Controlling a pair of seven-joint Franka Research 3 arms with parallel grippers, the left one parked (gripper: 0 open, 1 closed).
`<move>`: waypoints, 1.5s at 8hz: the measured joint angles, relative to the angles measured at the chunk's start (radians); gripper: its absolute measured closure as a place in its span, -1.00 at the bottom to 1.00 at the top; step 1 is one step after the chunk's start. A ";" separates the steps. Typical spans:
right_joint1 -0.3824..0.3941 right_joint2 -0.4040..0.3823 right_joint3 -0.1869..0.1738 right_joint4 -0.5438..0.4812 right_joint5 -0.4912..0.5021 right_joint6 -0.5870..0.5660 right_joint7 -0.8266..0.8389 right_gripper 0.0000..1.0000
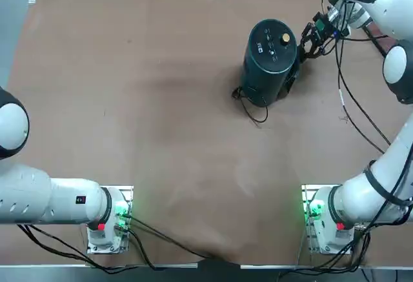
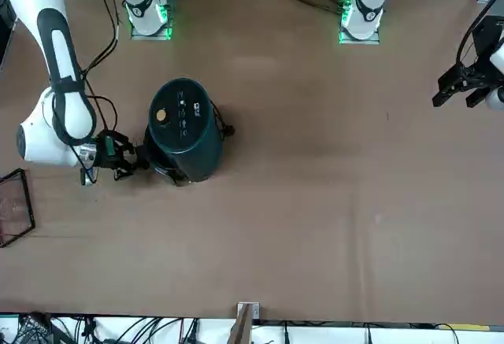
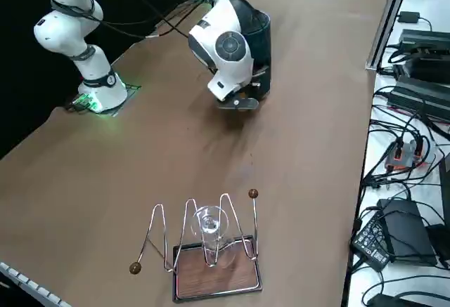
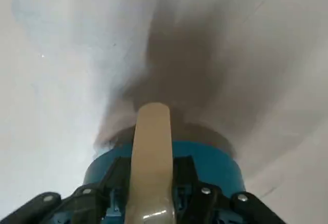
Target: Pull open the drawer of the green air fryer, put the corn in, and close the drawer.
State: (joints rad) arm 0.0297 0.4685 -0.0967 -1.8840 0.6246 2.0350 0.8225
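The R hand is in the top R part of the top view, right up against the fryer on its R side, w/ the arm reaching in from that side. It's shut on the handle: in the wrist cam the pale, shiny strip sits btwn the two dark fingers, w/ the blue curved front of the drawer just behind. Drawer is on the fryer's R side in the top view, low down, facing the arm; can't tell how far out it is, if at all. Fryer stands upright on the brown surface, R of centre & toward the far edge in the top view. Round flat top, white markings, gold knob nr the rim; thin black cord loops on the surface by its base. In the R side view, well apart from the fryer, a wire rack w/ brown ball ends stands at a framed board, & a clear glass shows among the wires.
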 joint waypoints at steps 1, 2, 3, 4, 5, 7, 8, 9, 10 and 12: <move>0.005 -0.003 0.000 0.000 0.000 0.000 0.000 0.10; 0.011 -0.005 0.001 0.000 0.000 0.000 0.000 0.10; 0.018 -0.005 0.001 -0.002 0.000 0.000 0.001 0.10; 0.025 -0.005 0.001 -0.006 0.000 0.004 0.003 0.10; 0.028 -0.005 0.001 -0.010 0.000 0.008 0.004 0.10; 0.028 -0.005 0.001 -0.014 0.003 0.012 0.005 0.10; 0.028 -0.005 0.001 -0.016 0.007 0.015 0.005 0.10; 0.028 -0.005 0.001 -0.022 0.013 0.021 0.005 0.10; 0.030 -0.005 0.001 -0.031 0.020 0.030 0.005 0.10; 0.041 -0.005 0.001 -0.045 0.032 0.050 0.005 0.10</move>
State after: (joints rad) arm 0.0710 0.4638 -0.0956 -1.9286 0.6562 2.0846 0.8273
